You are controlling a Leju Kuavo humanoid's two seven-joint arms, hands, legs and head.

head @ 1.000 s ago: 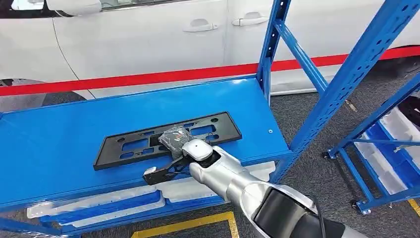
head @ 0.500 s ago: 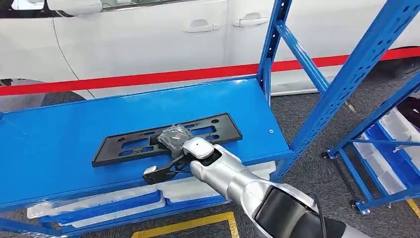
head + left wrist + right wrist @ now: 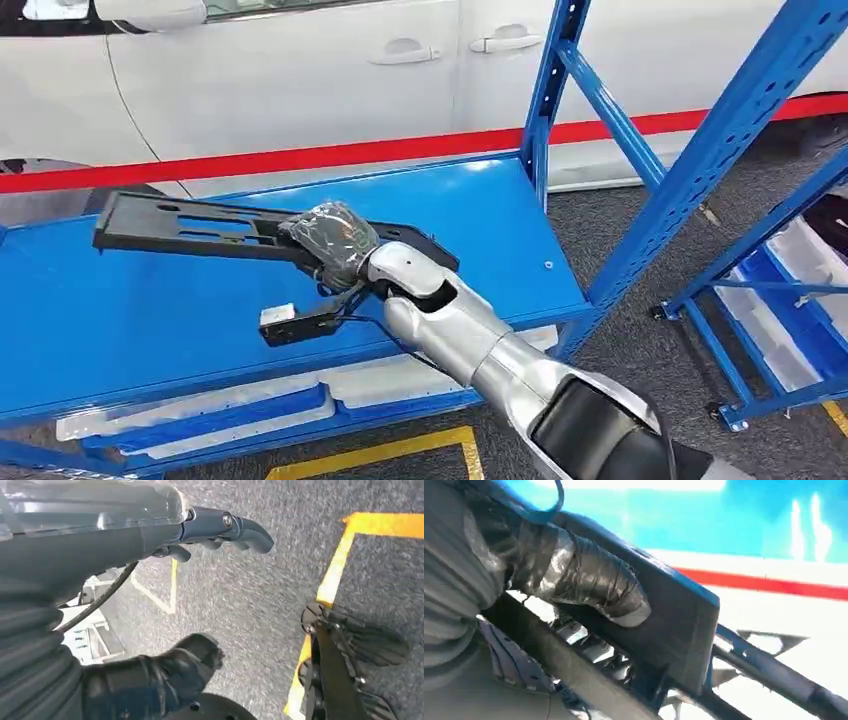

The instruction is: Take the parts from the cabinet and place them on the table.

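Above the blue shelf (image 3: 150, 310), I see my right hand (image 3: 335, 243) gripping the black frame (image 3: 190, 225).
Frame tilted, clear of the shelf; left hand (image 3: 165, 630) holds nothing, fingers apart.

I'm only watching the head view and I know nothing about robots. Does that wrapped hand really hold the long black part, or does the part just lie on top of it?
Observer: It holds it. In the right wrist view the right hand has its taped thumb pressed on one face of the black part.
Operator: Where is its other hand?
Observer: The left hand hangs above grey floor with yellow lines.
Operator: Is it carrying something?
Observer: No. Its fingers are apart, with nothing between them.
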